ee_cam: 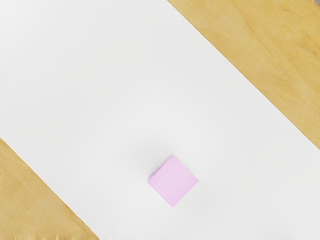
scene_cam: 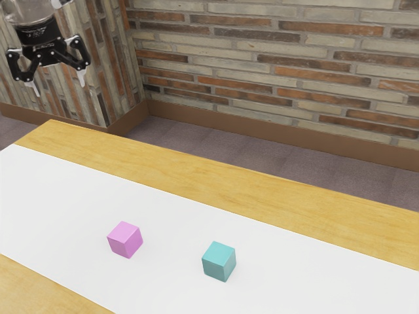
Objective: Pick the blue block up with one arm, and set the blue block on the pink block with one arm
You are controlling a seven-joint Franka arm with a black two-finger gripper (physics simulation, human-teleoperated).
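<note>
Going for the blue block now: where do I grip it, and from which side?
Come straight down from above and close on two opposite side faces of the blue block. It sits flat on the white strip, its sides upright, so square the gripper to them. The pink block stands apart, leaving every side free.

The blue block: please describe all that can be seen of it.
The blue block is a plain teal-blue cube, matte and unmarked. It rests flat on the white strip of the table, turned so one upright edge faces the exterior camera; its top and two sides show. Nothing else touches it. The pink block stands apart, toward the exterior view's left. The open gripper hangs high, far from it.
</note>
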